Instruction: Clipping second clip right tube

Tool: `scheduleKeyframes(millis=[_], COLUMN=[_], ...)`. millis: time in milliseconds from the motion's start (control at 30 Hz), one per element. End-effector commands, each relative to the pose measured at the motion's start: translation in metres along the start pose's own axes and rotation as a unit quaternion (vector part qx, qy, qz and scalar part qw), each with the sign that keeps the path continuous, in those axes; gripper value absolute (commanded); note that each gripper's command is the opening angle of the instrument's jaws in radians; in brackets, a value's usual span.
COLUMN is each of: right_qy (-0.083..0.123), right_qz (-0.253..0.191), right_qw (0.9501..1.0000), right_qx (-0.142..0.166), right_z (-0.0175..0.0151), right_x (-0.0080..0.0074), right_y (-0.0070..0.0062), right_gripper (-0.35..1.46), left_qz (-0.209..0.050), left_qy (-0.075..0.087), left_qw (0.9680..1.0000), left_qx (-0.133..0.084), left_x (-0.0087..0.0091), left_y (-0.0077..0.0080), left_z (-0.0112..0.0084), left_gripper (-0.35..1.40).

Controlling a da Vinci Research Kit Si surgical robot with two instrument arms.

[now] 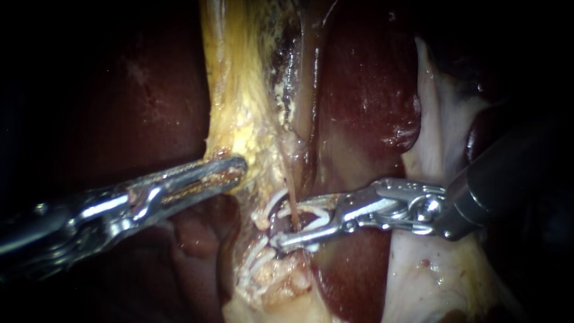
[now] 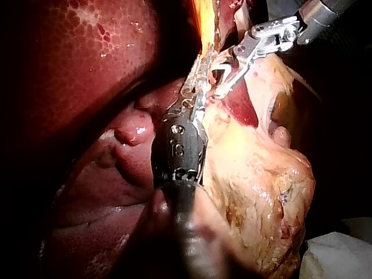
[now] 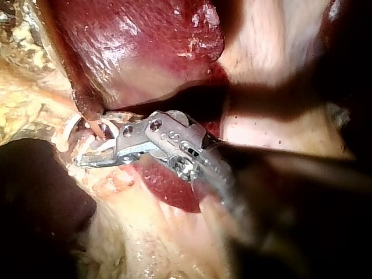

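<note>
A thin reddish tube (image 1: pixel 291 197) runs down from the yellow fatty tissue (image 1: pixel 239 101) at the middle of the endoscope view. My right instrument (image 1: pixel 281 224) comes in from the right, and its jaws stand open around this tube with a white clip (image 1: pixel 311 210) held between them. In the right wrist view the same jaws (image 3: pixel 87 148) straddle the tube (image 3: pixel 93 125). Just below, on the same tissue, sit other white clips (image 1: pixel 257 258). My left instrument (image 1: pixel 236 169) comes in from the left, shut on the edge of the yellow tissue and holding it taut; the left wrist view shows that grip (image 2: pixel 200 70).
Dark red liver (image 1: pixel 371 78) lies behind and to the right of the tube, with another lobe (image 1: pixel 143 101) at the left. Pale whitish tissue (image 1: pixel 436 137) lies under my right instrument's shaft. A white cloth (image 2: pixel 340 256) shows beside the tissue in the left wrist view.
</note>
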Motion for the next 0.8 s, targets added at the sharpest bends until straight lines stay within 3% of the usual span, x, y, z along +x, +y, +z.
scheduleKeyframes(millis=[33,167,233,300,333,367,433,800], right_qy=[0.000,0.000,0.000,-0.001,-0.008,-0.010,-0.008,-0.007], right_qz=[0.000,0.009,0.017,0.020,0.020,0.021,0.025,0.029], right_qw=[1.0000,1.0000,0.9998,0.9998,0.9998,0.9997,0.9995,0.9993], right_qx=[0.000,-0.001,-0.001,0.000,-0.002,-0.008,-0.020,-0.021], right_z=[0.0000,0.0000,-0.0002,-0.0006,-0.0008,-0.0010,-0.0014,-0.0016], right_x=[0.0000,0.0000,-0.0001,-0.0003,-0.0003,-0.0003,-0.0001,0.0000], right_y=[0.0000,0.0000,0.0000,-0.0001,-0.0001,-0.0001,-0.0001,-0.0001], right_gripper=[0.51,0.47,0.35,-0.02,-0.31,-0.35,-0.35,-0.35], left_qz=[0.000,0.000,0.000,0.000,0.000,0.000,0.000,0.001], left_qy=[0.000,0.000,0.000,0.000,0.000,0.000,0.000,0.001], left_qw=[1.0000,1.0000,1.0000,1.0000,1.0000,1.0000,1.0000,1.0000], left_qx=[0.000,0.000,0.000,0.000,0.000,0.000,0.000,0.001], left_x=[0.0000,0.0000,0.0000,0.0000,0.0000,0.0000,0.0000,-0.0001], left_y=[0.0000,0.0000,0.0000,0.0001,0.0001,0.0001,0.0001,0.0003], left_z=[0.0000,-0.0001,-0.0001,-0.0001,-0.0001,-0.0001,-0.0001,-0.0001], left_gripper=[-0.35,-0.35,-0.35,-0.35,-0.35,-0.35,-0.35,-0.35])
